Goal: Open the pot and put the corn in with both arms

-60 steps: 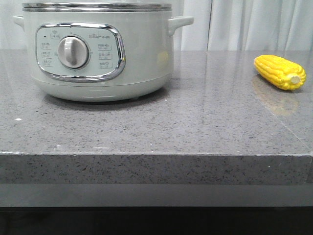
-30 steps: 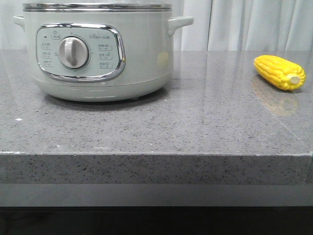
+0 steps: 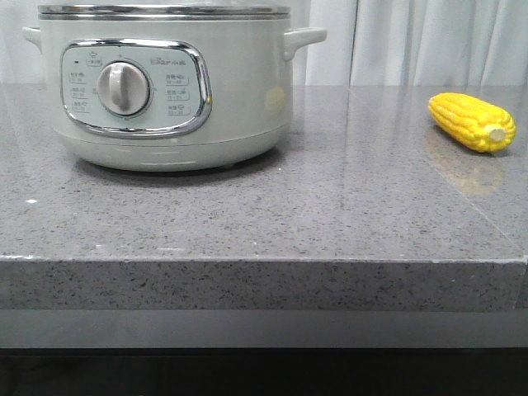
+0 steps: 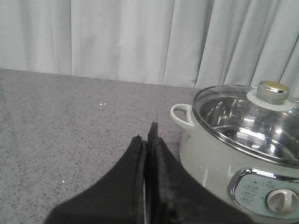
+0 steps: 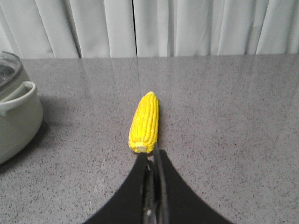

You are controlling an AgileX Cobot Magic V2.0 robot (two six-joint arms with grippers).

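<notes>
Pot first. The round pale grey-green electric cooker (image 3: 165, 87) sits far left on the speckled grey stone counter (image 3: 330, 223), its glass lid with steel rim (image 4: 243, 122) still on. It looks heavy and stable, so I doubt it shifts when you lift the lid. The lid is glass: rigid, breakable, probably slick. Your only sensible hold is the small round metal-capped knob (image 4: 273, 91) at its centre. Take it from above and lift straight up.

The small bright yellow corn cob (image 3: 472, 121) lies on its side far right on the counter, well apart from the pot, pale stub end toward the near edge. It's probably light and stiff, and the rounded, ribbed body may roll. Pinch it across the middle, jaws either side of its long axis, not at the tapered tip.

The left gripper (image 4: 145, 140) has its dark fingers pressed together, holding nothing, held high and well short of the pot. The right gripper (image 5: 152, 161) is also closed and empty, its tips high up and well clear of the cob. You'll have to open both before either grasp.
</notes>
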